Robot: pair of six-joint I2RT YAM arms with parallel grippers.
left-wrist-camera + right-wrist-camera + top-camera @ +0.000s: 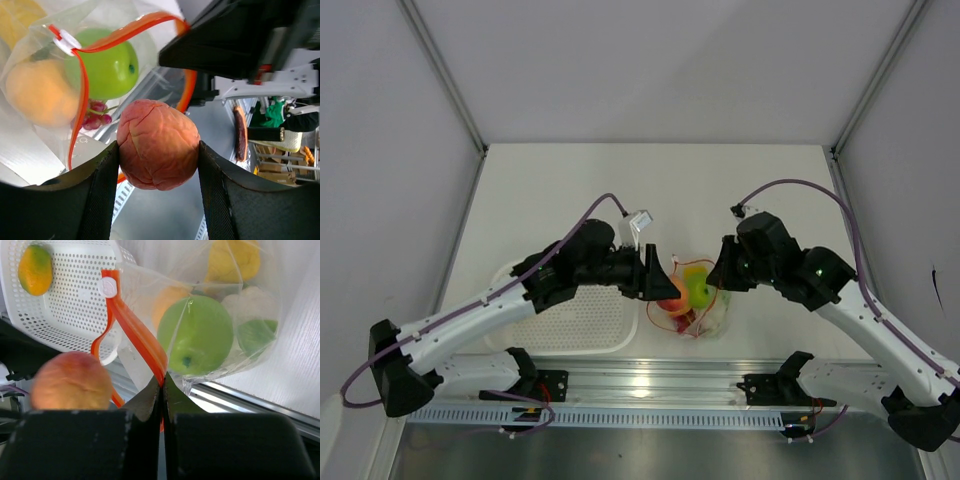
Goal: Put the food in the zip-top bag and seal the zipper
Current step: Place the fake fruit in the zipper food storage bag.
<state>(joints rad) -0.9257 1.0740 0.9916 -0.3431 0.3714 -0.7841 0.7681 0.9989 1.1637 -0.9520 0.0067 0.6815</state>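
Left pincer (159,150) tight around reddish fruit (152,132), perhaps a peach; right pincer (162,382) together on zipper (136,331).

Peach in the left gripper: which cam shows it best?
Left wrist. The peach fills the centre, sharp, clamped in the left gripper, at the zip-top bag's mouth. Right wrist shows it blurred at lower left. Top external shows only a small reddish patch beside the gripper.

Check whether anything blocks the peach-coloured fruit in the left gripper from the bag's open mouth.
Nothing visible does. The left gripper holds the fruit just before the zip-top bag's gaping mouth; the right gripper pinches the zipper; the green apple lies deeper inside.
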